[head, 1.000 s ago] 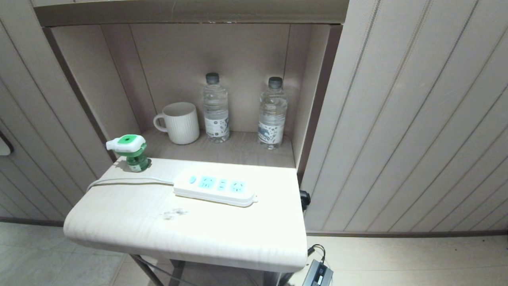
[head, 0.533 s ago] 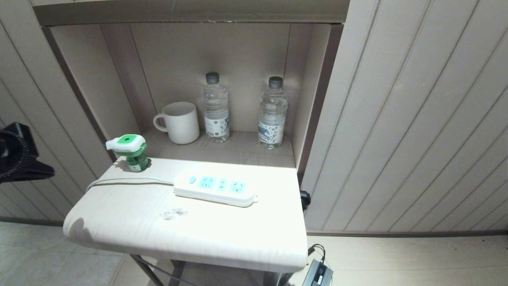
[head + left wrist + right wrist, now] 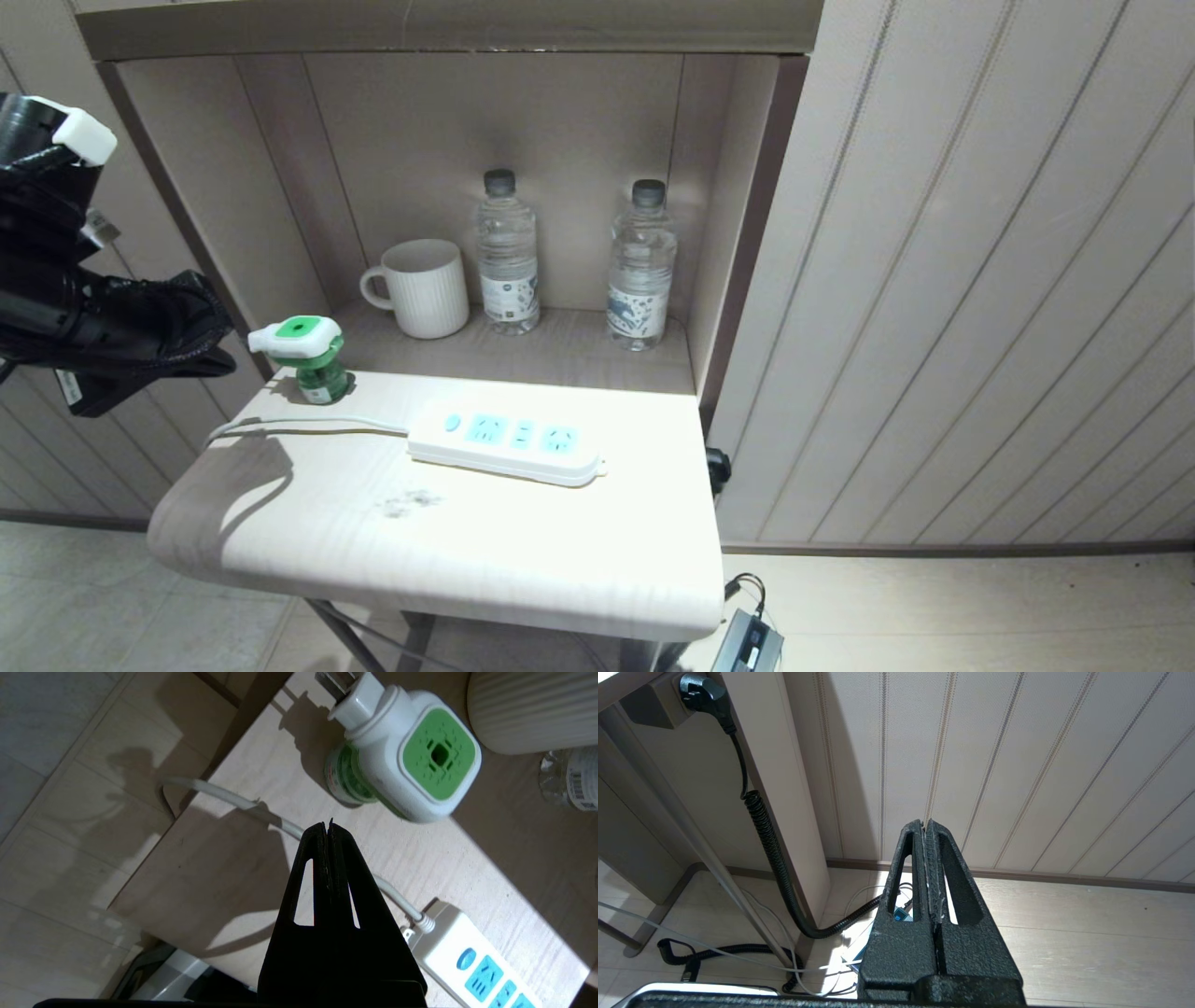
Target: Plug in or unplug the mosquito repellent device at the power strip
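Note:
The mosquito repellent device point(image 3: 303, 355), a green bottle under a white cap with a green centre, stands unplugged at the table's back left corner, prongs pointing left. In the left wrist view the device point(image 3: 411, 760) sits just beyond my left gripper point(image 3: 327, 826), whose jaws are pressed together and empty. The left gripper point(image 3: 210, 359) hangs left of the table, apart from the device. The power strip point(image 3: 509, 446) lies flat mid-table with its sockets free; its cord point(image 3: 299, 425) runs left. My right gripper point(image 3: 926, 825) is shut, parked low beside the wall.
A white mug point(image 3: 422, 287) and two water bottles point(image 3: 509, 252) point(image 3: 641, 266) stand in the recess behind the table point(image 3: 448, 551). The recess wall rises just left of the device. Black cables point(image 3: 770, 858) lie on the floor under the table.
My left arm has come down into the head view from the left edge and moved right, toward the device. Its shadow now falls on the table's left end. Nothing on the table has moved.

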### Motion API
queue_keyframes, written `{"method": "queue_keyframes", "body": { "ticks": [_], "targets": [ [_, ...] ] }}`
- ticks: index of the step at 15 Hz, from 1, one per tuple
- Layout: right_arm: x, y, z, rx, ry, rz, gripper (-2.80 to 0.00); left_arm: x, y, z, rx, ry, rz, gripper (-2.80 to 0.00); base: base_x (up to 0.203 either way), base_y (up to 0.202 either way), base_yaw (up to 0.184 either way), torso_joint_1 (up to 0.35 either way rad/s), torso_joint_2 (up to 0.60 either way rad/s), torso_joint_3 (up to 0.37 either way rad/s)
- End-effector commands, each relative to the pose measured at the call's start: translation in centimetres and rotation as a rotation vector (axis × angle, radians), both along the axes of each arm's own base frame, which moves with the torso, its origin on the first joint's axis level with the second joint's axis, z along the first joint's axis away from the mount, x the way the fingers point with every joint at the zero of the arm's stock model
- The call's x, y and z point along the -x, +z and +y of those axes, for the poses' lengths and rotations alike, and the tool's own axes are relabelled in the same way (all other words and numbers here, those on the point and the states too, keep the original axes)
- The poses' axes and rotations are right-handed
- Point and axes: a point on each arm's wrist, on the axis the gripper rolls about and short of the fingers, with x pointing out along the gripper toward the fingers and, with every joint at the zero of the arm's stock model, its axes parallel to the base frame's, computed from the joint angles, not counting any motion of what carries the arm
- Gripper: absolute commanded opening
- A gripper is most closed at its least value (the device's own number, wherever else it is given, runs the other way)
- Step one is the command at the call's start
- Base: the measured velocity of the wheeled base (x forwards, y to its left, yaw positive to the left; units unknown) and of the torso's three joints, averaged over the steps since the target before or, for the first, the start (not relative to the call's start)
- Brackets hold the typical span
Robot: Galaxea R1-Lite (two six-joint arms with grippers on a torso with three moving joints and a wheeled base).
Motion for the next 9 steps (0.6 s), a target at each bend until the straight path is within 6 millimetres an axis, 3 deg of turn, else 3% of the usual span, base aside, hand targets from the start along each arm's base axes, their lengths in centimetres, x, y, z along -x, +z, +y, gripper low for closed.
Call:
{"method": "queue_keyframes", "body": {
  "ticks": [1,9],
  "targets": [
    [0.0,0.0,0.0,0.0,0.001,0.001,-2.8,-1.0,-0.9,0.2,-0.008,0.019,0.022,-2.8,0.0,0.0,0.0,0.0,0.0,0.0],
    [0.0,0.0,0.0,0.0,0.001,0.001,-2.8,-2.2,-0.5,0.3,-0.011,0.027,-0.081,-2.8,0.0,0.0,0.0,0.0,0.0,0.0]
  ]
}}
